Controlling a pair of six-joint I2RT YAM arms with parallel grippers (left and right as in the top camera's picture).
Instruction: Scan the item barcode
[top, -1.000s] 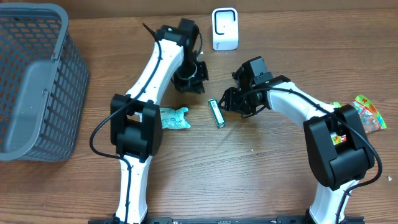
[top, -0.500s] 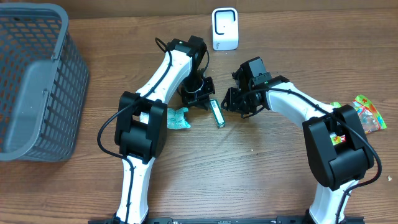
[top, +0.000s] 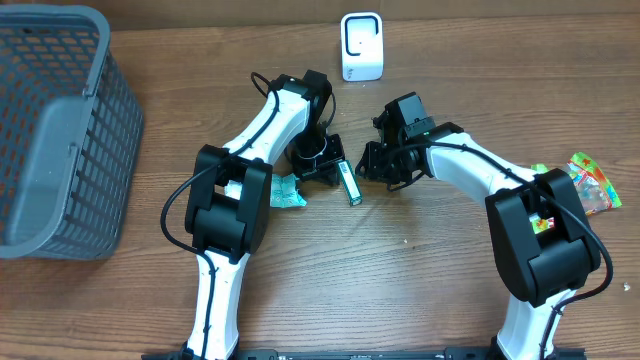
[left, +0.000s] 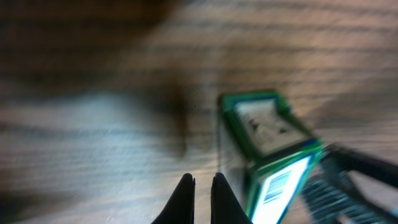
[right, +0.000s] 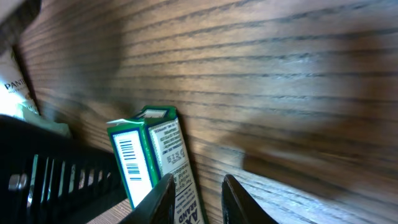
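Green box (top: 347, 183) lies on table (top: 400, 280) between left pincer (left: 202, 186) and right pincer (right: 196, 186).

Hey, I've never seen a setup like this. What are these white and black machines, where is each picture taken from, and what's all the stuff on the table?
These are two robot arms, the left arm and the right arm, working at a wooden table. The wide picture looks down from above. The two close-ups come from a camera on each wrist. On the table are a small green box, a teal packet, a colourful packet, a grey basket and a white scanner. The left gripper is shut and empty beside the box. The right gripper has its fingers apart close to the box and is not clearly gripping it.
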